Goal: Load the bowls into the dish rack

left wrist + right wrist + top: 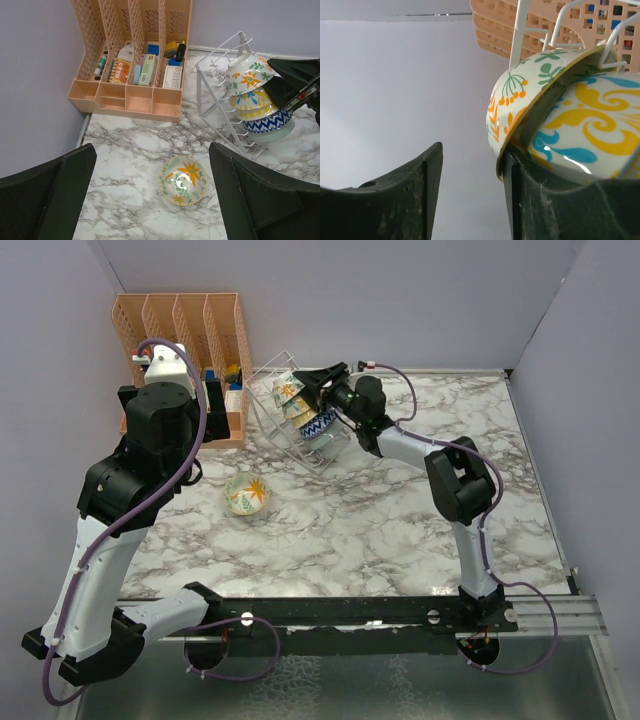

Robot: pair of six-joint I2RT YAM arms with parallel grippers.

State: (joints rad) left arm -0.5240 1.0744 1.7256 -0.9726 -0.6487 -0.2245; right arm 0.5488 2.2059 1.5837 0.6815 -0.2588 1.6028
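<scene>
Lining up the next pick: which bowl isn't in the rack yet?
The cream, orange-flowered bowl lying alone on the marble table, in front of the rack. The other bowls sit stacked in the wire rack.

Flower-print bowl lying alone on the marble bench, wire rack to its right holding five bowls on edge, orange organizer behind, left hand spread wide in the foreground
</scene>
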